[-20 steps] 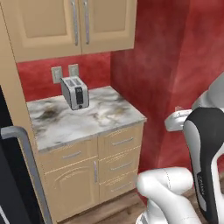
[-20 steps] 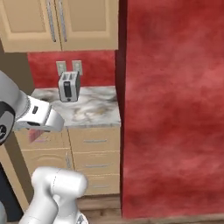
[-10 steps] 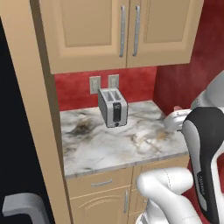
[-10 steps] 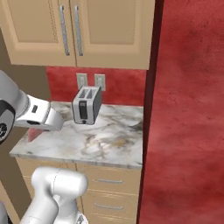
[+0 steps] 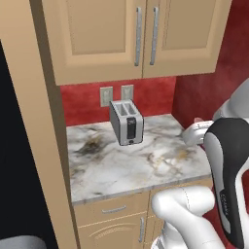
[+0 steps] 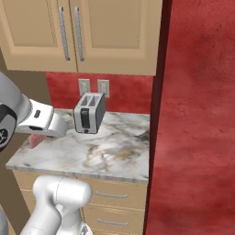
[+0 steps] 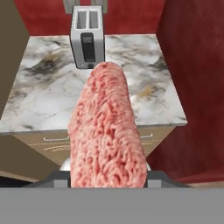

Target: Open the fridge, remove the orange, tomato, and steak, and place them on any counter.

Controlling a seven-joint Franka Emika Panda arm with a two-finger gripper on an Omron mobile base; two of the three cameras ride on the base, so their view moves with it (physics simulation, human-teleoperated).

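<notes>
Right now we have the steak (image 7: 107,131) in our gripper (image 7: 107,173); the jaws are partly closed on its sides, and the pink slab sticks out in front of the hand, up in the air and not yet on the stone. In the right base view a bit of pink (image 6: 36,140) peeks out under the hand, just at the near left edge of the counter (image 6: 114,156); so we think the steak is out of the fridge and only needs to be set down. The marbled top has lots of bare room in front of the toaster (image 7: 87,37); two wall sockets (image 5: 115,93) sit behind it, and wood cupboards (image 5: 131,34) hang above. We see no orange or tomato on this counter; we guess those two are still left to bring.
</notes>
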